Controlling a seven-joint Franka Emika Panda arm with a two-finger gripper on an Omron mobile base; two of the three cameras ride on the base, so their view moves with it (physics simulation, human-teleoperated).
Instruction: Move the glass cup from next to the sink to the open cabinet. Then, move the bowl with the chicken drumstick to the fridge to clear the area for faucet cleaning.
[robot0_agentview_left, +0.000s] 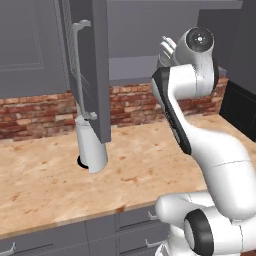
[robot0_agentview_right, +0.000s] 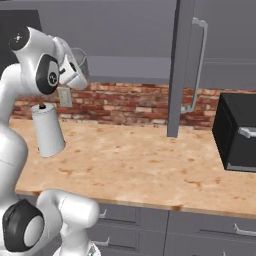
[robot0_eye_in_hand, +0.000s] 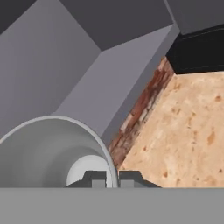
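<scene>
My gripper (robot0_eye_in_hand: 113, 178) is shut on the rim of the glass cup (robot0_eye_in_hand: 48, 153), a pale translucent cylinder whose mouth takes up the lower left of the hand view. The right base view has the cup (robot0_agentview_right: 80, 57) held high above the counter at my hand (robot0_agentview_right: 71, 70), level with the wall cabinets. Seen from the left base, the hand (robot0_agentview_left: 167, 49) sits behind my upper arm, right of the open cabinet door (robot0_agentview_left: 92, 65). The grey inside of the open cabinet (robot0_eye_in_hand: 87, 65) lies just beyond the cup. The sink, bowl, chicken drumstick, fridge and faucet are out of view.
A white paper towel roll (robot0_agentview_left: 92, 145) (robot0_agentview_right: 48, 130) stands on the wooden counter (robot0_agentview_left: 145, 160) below the open door (robot0_agentview_right: 182, 65). A black appliance box (robot0_agentview_right: 237, 132) (robot0_agentview_left: 242, 107) sits at the counter's right end. A brick backsplash (robot0_agentview_right: 125, 102) runs behind.
</scene>
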